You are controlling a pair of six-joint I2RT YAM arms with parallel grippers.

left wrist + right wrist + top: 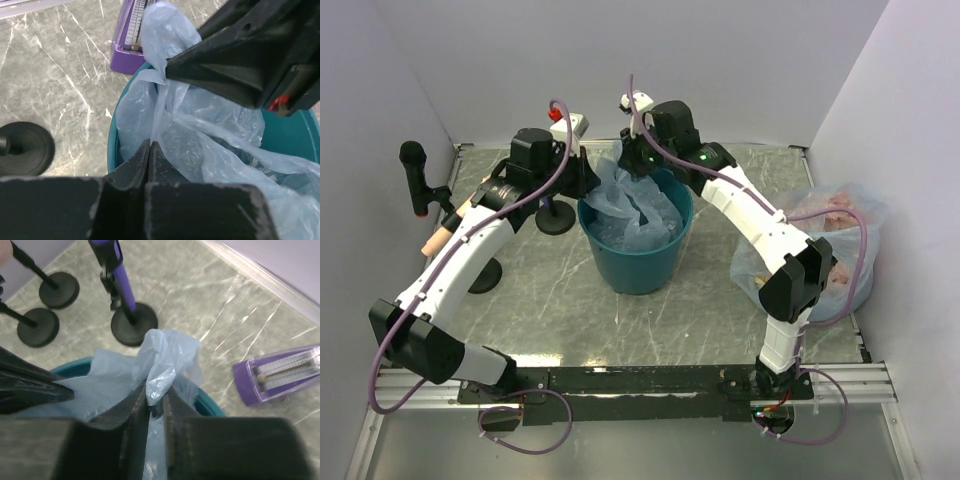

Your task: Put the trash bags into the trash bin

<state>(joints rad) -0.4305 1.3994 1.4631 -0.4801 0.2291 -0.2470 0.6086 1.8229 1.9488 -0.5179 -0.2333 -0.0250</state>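
The teal trash bin (pixel 638 268) stands at the table's middle. The pale-blue trash bag (pixel 632 203) lies crumpled in its mouth and rises over the far rim. My left gripper (pixel 590 183) is at the bin's left rim; in the left wrist view it (pixel 150 143) is shut on a fold of the bag (pixel 200 130) over the bin rim (pixel 112 145). My right gripper (pixel 640 165) is at the far rim; in the right wrist view it (pixel 155 392) is pinched on a bunched tuft of the bag (pixel 167 357) above the bin rim (pixel 210 405).
Black round-base stands (pixel 556 218) (pixel 134 320) are just left of and behind the bin. A purple metronome-like device (pixel 280 375) lies on the table beyond it. A clear bag stuffed with yellow and pink items (pixel 840 235) sits at the right by the right arm.
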